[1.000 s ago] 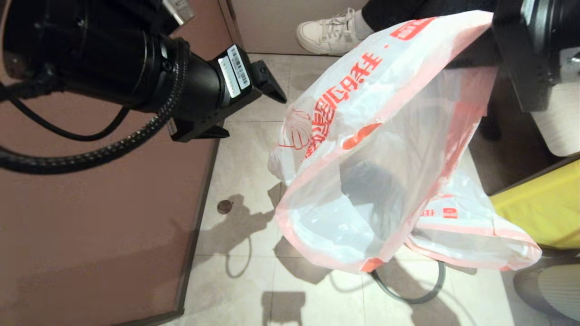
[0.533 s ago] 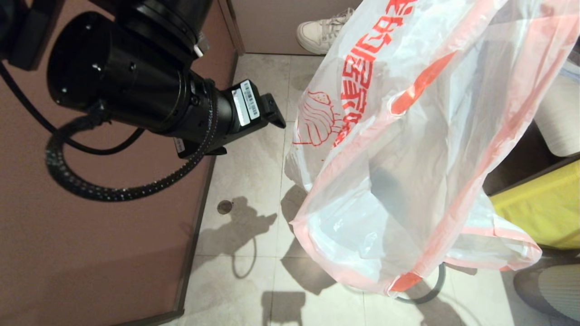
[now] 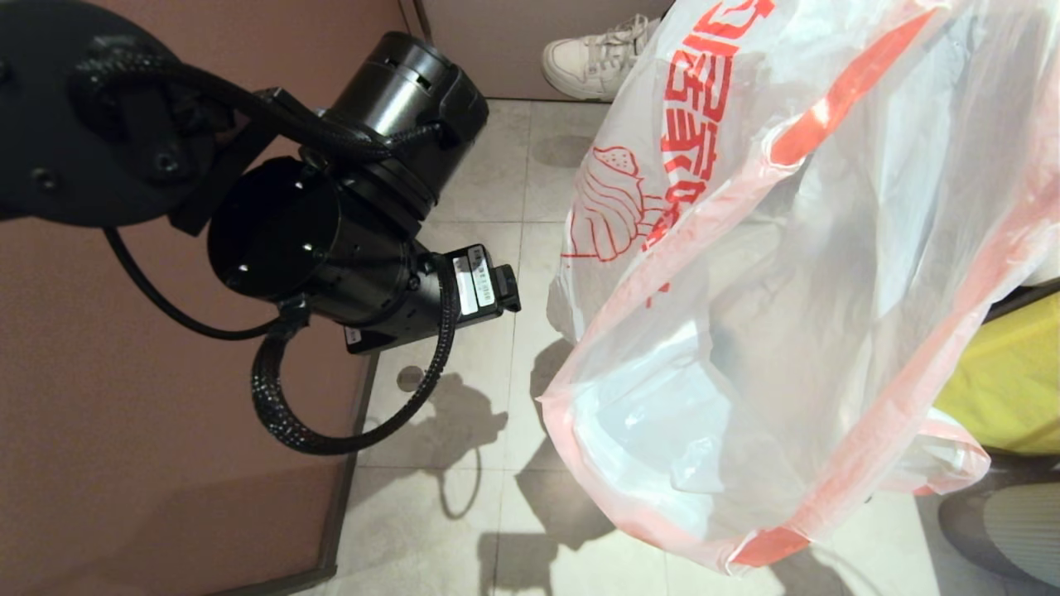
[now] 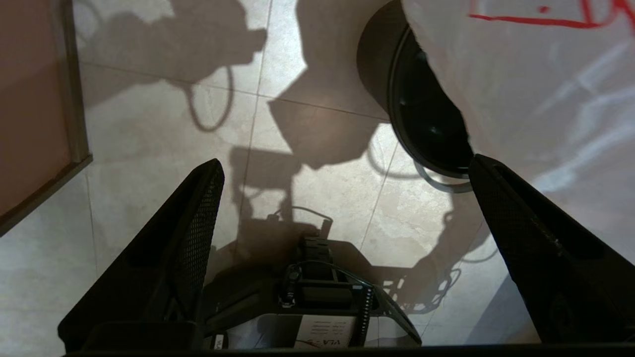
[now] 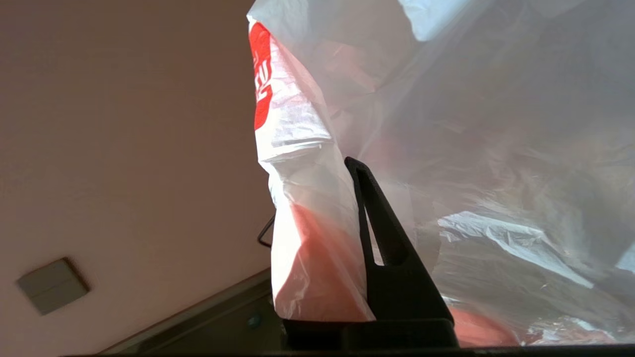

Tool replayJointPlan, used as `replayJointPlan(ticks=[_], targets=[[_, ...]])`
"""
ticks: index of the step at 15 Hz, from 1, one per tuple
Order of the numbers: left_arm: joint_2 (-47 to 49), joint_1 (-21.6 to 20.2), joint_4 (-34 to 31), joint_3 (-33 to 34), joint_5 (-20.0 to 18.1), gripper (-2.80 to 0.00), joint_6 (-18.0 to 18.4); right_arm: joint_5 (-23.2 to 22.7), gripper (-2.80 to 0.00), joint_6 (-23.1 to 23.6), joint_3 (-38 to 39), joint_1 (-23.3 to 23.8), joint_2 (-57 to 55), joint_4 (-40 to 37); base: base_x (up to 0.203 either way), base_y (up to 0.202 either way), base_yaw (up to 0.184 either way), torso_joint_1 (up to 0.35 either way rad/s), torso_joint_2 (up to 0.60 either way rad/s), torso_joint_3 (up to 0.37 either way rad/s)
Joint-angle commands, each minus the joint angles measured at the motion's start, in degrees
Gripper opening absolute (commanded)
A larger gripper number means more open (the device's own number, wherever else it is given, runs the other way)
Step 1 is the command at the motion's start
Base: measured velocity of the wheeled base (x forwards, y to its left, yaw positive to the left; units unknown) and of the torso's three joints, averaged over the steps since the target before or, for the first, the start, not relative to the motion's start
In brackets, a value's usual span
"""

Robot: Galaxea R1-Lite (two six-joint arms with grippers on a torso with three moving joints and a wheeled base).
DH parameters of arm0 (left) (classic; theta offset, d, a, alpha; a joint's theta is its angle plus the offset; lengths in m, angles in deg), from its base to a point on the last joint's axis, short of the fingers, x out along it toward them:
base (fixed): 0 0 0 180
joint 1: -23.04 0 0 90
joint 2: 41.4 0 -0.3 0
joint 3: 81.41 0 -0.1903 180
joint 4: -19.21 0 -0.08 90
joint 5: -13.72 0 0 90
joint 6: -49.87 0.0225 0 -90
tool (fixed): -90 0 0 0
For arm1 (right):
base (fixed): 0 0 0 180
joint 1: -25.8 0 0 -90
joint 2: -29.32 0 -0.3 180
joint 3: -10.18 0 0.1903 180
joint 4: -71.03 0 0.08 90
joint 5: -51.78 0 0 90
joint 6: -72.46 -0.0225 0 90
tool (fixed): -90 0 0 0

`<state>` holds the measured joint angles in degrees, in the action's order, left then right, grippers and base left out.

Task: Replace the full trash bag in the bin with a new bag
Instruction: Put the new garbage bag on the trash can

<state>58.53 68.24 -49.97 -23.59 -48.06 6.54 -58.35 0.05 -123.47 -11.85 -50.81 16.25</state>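
Observation:
My right gripper (image 5: 343,171) is shut on the pink hem of the new bag (image 3: 787,314), a limp translucent white bag with red print. The bag hangs high and open and fills the right of the head view; the gripper itself is out of that view. The black bin (image 4: 421,119) stands on the floor tiles, half covered by the hanging bag, with its grey ring (image 4: 441,183) on the floor beside it. My left gripper (image 4: 346,159) hangs open and empty above the tiles, left of the bin. The full trash bag (image 3: 952,459) shows only as a pink-hemmed corner on the floor.
A brown panel (image 3: 166,497) runs along the left. A person's white sneaker (image 3: 596,58) is at the far edge of the tiles. A yellow object (image 3: 1010,389) and a grey round thing (image 3: 1010,530) sit at the right. My own base (image 4: 322,297) lies below the left gripper.
The right gripper has lifted the new bag higher and nearer, out of the head view. The left arm has swung down and turned so its wrist points at the floor.

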Motion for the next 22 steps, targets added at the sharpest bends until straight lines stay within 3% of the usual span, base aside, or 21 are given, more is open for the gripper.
replayJointPlan(ticks=[1, 3, 5, 9, 10, 12, 17, 20, 22], targets=[[-0.48, -0.18, -0.33, 1.84, 0.18, 0.00, -0.59, -3.44, -2.80, -2.46, 0.30, 1.51, 0.04, 0.08, 0.000, 0.000, 0.000, 0.000, 0.00, 0.000], [-2.11, 0.63, -0.33, 6.39, 0.77, 0.00, -0.78, -6.66, -2.80, -3.93, 0.14, 1.53, -0.71, 0.62, 0.000, 0.000, 0.000, 0.000, 0.00, 0.000], [-2.91, 1.71, -0.19, 12.65, 3.85, 0.00, -0.99, -10.09, -2.80, -4.82, 1.09, 1.27, -1.06, 0.74, 0.000, 0.000, 0.000, 0.000, 0.00, 0.000], [-2.94, 2.65, 0.24, 22.86, 6.61, 0.00, -3.37, -12.14, -2.80, -5.21, 9.26, 1.35, -1.10, 6.42, 0.000, 0.000, 0.000, 0.000, 0.00, 0.000], [-2.88, 2.68, 0.64, 24.81, 6.65, 0.00, -3.62, -14.12, -2.80, -6.50, 11.09, 1.35, -1.04, 10.85, 0.000, 0.000, 0.000, 0.000, 0.00, 0.000], [-2.46, 2.65, 4.03, 29.35, 6.79, 0.00, -3.63, -18.87, -2.80, -14.03, 11.86, 1.38, -1.08, 18.19, 0.000, 0.000, 0.000, 0.000, 0.00, 0.000], [0.64, 2.45, 6.41, 33.60, 11.41, 0.00, -3.94, -20.30, -2.80, -21.44, 13.10, 3.32, -0.36, 21.03, 0.000, 0.000, 0.000, 0.000, 0.00, 0.000], [0.96, 2.52, 9.04, 34.10, 12.17, 0.00, -4.83, -21.63, -2.80, -21.96, 22.32, 5.49, 0.07, 24.47, 0.000, 0.000, 0.000, 0.000, 0.00, 0.000], [-0.21, 2.58, 9.45, 33.99, 14.23, 0.00, -6.28, -24.14, -2.80, -22.23, 31.72, 8.04, -0.05, 32.53, 0.000, 0.000, 0.000, 0.000, 0.00, 0.000]])
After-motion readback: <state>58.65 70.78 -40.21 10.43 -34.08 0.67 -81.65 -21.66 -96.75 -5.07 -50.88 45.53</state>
